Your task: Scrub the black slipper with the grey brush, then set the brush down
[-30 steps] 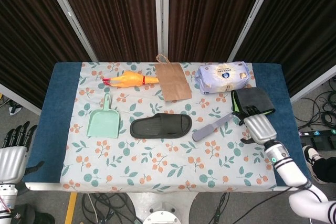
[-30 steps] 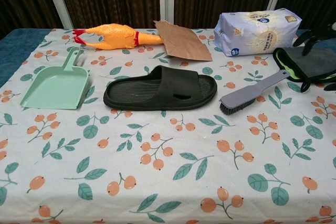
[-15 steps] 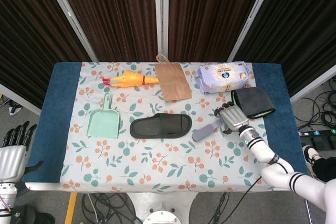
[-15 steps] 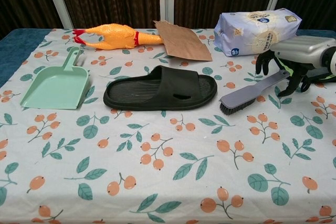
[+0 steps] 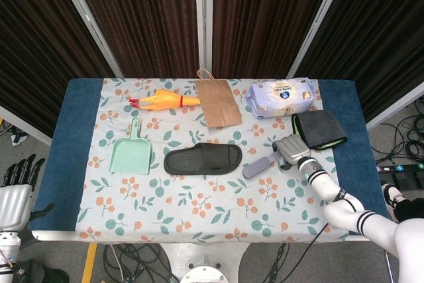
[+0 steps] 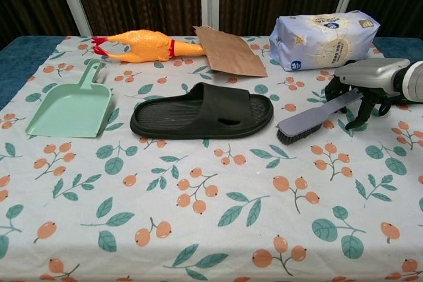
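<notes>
Chest view pretty much tells you the whole story: the grey brush (image 6: 320,117) is lying flat on the flowery tablecloth (image 6: 198,229), just to the right of the black slipper (image 6: 202,113) but not touching it. Its long axis runs on a diagonal, bristle head low and toward the slipper's toe end, handle pointing up and away to the right. The right hand (image 6: 360,90) is parked right over that handle end, palm down, fingers (image 6: 357,118) curling down on both sides of the handle. Whether they've actually clamped on yet, can't tell; the brush is flat on the cloth and doesn't look lifted, so I'd guess it's mid-grab and not a secure hold. Head view agrees, the right hand (image 5: 291,148) sits at the far end of the brush (image 5: 262,163), with a dark folded cloth (image 5: 320,129) just behind it. The left hand (image 5: 16,187) is way off past the left edge of the table, holding nothing, fingers up and spread, so the right one is obviously the one for this job. Once the handle is properly gripped, the slipper is a short sweep to the robot's left, lying lengthwise across the table, sole down.
</notes>
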